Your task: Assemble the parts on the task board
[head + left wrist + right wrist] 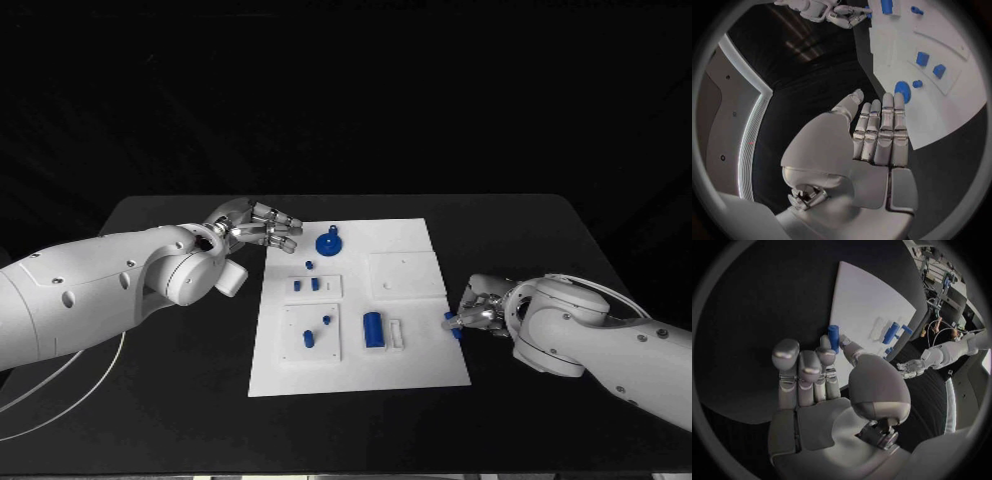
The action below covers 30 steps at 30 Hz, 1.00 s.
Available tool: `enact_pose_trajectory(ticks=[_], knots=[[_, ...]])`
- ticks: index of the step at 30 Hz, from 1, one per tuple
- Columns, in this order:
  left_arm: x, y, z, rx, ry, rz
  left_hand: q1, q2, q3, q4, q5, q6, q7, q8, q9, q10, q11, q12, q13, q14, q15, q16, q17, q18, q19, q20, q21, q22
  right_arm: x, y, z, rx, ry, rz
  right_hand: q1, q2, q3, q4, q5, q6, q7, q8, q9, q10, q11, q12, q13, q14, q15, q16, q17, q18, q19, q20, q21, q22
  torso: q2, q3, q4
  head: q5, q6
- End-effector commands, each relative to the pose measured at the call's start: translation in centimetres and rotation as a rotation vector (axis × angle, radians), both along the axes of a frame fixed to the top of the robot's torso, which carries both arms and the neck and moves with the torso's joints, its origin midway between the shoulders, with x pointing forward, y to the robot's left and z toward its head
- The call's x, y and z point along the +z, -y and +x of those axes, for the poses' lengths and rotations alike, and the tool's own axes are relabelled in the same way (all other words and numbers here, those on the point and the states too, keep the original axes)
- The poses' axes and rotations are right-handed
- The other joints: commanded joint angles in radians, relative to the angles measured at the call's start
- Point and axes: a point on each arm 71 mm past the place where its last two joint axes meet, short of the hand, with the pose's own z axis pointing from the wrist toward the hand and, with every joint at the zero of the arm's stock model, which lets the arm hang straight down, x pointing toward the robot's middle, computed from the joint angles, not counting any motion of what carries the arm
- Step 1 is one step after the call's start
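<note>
Parts board (pixel 418 350), white, lying mid-table on the black table (pixel 173 410), long side running from 12 to 6 o'clock. Round blue knob part (pixel 330 243) near the board's 11 o'clock corner. Two small blue blocks (pixel 306 284) just below it, toward 9 o'clock, with a tiny blue peg (pixel 310 265) between them and the knob. Blue cylinder (pixel 374 330) lying lengthwise near the board's centre, toward 6 o'clock, with a short blue capsule (pixel 309 339) and a smaller blue bit (pixel 327 320) on a raised white plate at its 9 o'clock side.

Right hand (pixel 480 316) at the board's 3 o'clock edge, fingers curled in, pinching a small blue cylindrical part (pixel 834 335) between thumb and a fingertip; part held upright just over the board's rim in the right wrist view.

Left hand (pixel 257 225) off the board's 10 o'clock corner, holding nothing, fingers straight and pressed side by side, thumb set slightly apart; fingertips (pixel 887 100) pointing toward the knob part, close but apart from it.
</note>
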Motion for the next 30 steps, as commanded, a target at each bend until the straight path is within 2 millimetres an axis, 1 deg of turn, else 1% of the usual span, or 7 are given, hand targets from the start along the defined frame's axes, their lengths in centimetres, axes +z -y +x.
enact_pose_trajectory(ticks=[1, 6, 13, 21, 25, 27, 30], knots=[[0.1, 0.2, -0.1, -0.016, -0.002, -0.008, -0.005, -0.006, 0.001, 0.005, -0.006, -0.005, -0.001, -0.003, 0.0, -0.006, 0.0, 0.004, 0.0, -0.007, 0.0, -0.004, 0.001, 0.007, 0.007, -0.001, -0.005, -0.001, -1.0, 0.9, -0.2, -0.064, -0.027, 0.014, -0.006, 0.006, 0.132, -0.118, -0.006, 0.005, 0.0, -0.007, -0.014, 0.005, 0.0, 0.001, -0.001, 0.001, 0.004, 0.004, 0.001, -0.01, 0.06, 0.008, 0.004, 0.074, 0.0, -0.0002, 0.0, -0.001, -0.001], [0.0, 0.2, -0.1, -0.016, -0.002, -0.008, -0.003, -0.003, 0.002, 0.007, -0.005, -0.006, -0.001, -0.002, 0.0, -0.007, 0.0, 0.004, 0.0, -0.008, 0.0, -0.004, 0.001, 0.007, 0.007, -0.001, -0.004, -0.007, -0.6, 1.6, -0.2, -0.092, -0.016, 0.041, -0.009, 0.005, 0.135, -0.12, -0.007, 0.007, -0.001, -0.007, -0.014, 0.007, 0.0, 0.001, -0.001, 0.001, 0.004, 0.006, 0.002, -0.01, 0.06, 0.008, 0.005, 0.075, -0.001, -0.0004, -0.0003, 0.001, -0.001], [0.0, 0.2, 0.0, -0.016, -0.003, -0.007, -0.004, -0.001, 0.002, 0.008, -0.005, -0.007, -0.001, -0.003, 0.0, -0.007, 0.0, 0.004, 0.0, -0.008, 0.0, -0.004, 0.001, 0.007, 0.007, -0.001, -0.004, -0.008, 1.4, 1.6, 0.0, -0.106, 0.026, 0.092, -0.011, 0.005, 0.134, -0.121, -0.007, 0.009, -0.002, -0.007, -0.014, 0.008, -0.001, 0.002, -0.001, 0.001, 0.004, 0.008, 0.003, -0.01, 0.06, 0.008, 0.008, 0.077, 0.0, -0.001, 0.0, 0.001, -0.002], [0.0, 0.3, 0.0, -0.017, -0.002, -0.008, -0.004, -0.003, 0.001, 0.009, -0.005, -0.007, -0.001, -0.003, 0.0, -0.007, 0.0, 0.004, 0.0, -0.008, 0.0, -0.004, 0.001, 0.007, 0.006, -0.001, -0.004, -0.009, 2.9, -0.9, -0.7, -0.073, 0.01, 0.205, -0.01, 0.01, 0.129, -0.127, 0.0, 0.009, -0.001, -0.007, -0.014, 0.008, 0.0, -0.001, -0.003, 0.0, 0.005, 0.007, 0.002, -0.009, 0.059, 0.008, 0.006, 0.078, 0.0, -0.0008, 0.0011, 0.001, -0.003], [0.1, 0.4, 0.0, -0.017, -0.001, -0.008, -0.004, -0.005, 0.0, 0.011, -0.006, -0.007, -0.001, -0.003, 0.0, -0.008, 0.0, 0.004, 0.0, -0.009, 0.0, -0.004, 0.002, 0.007, 0.007, -0.001, -0.004, -0.012, 2.9, -2.1, -0.9, -0.06, -0.015, 0.244, -0.01, 0.01, 0.128, -0.128, 0.002, 0.008, -0.001, -0.007, -0.014, 0.007, 0.0, -0.002, -0.003, 0.0, 0.004, 0.007, 0.002, -0.009, 0.059, 0.008, 0.005, 0.078, 0.0, -0.0014, 0.0003, 0.003, -0.004], [0.1, 0.4, 0.0, -0.018, -0.001, -0.008, -0.004, -0.005, 0.0, 0.011, -0.006, -0.007, -0.001, -0.003, 0.0, -0.008, 0.0, 0.004, 0.0, -0.009, 0.0, -0.004, 0.002, 0.007, 0.007, -0.001, -0.004, -0.012, 2.7, -2.7, -0.9, -0.056, -0.03, 0.261, -0.01, 0.012, 0.126, -0.129, 0.003, 0.008, 0.0, -0.007, -0.014, 0.006, 0.0, -0.003, -0.004, 0.0, 0.004, 0.006, 0.001, -0.009, 0.059, 0.008, 0.003, 0.078, -0.001, -0.0019, 0.0014, 0.005, -0.005], [0.1, 0.5, 0.0, -0.02, -0.001, -0.009, -0.004, -0.005, 0.0, 0.011, -0.006, -0.007, -0.001, -0.003, 0.0, -0.008, 0.0, 0.004, 0.0, -0.009, 0.0, -0.004, 0.002, 0.007, 0.007, -0.001, -0.004, -0.012, 2.2, -3.5, -1.0, -0.051, -0.052, 0.278, -0.011, 0.015, 0.123, -0.131, 0.006, 0.007, 0.0, -0.007, -0.014, 0.006, 0.0, -0.004, -0.004, 0.0, 0.004, 0.005, 0.0, -0.009, 0.059, 0.008, 0.0, 0.077, 0.0, -0.001, 0.0025, 0.007, -0.006]])
